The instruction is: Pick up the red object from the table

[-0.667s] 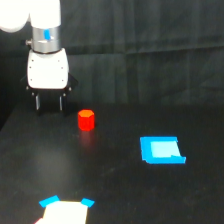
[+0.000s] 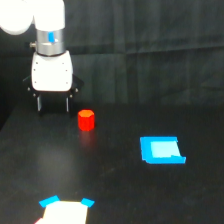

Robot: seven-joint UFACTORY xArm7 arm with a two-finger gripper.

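Note:
The red object (image 2: 86,120) is a small red-orange stubby cylinder standing upright on the black table (image 2: 120,190), left of centre in the exterior view. My gripper (image 2: 53,104) hangs from a white body at the upper left, just up and to the left of the red object and apart from it. Its two dark fingers (image 2: 39,103) point down with a gap between them and nothing in the gap.
A flat cyan-blue square (image 2: 161,150) lies on the table to the right of the red object. A white piece with cyan corners (image 2: 65,211) sits at the bottom edge. A black pleated curtain (image 2: 150,30) hangs behind.
The gripper has shifted slightly toward the red object, to the exterior view's right. The red object and the cyan square have not moved.

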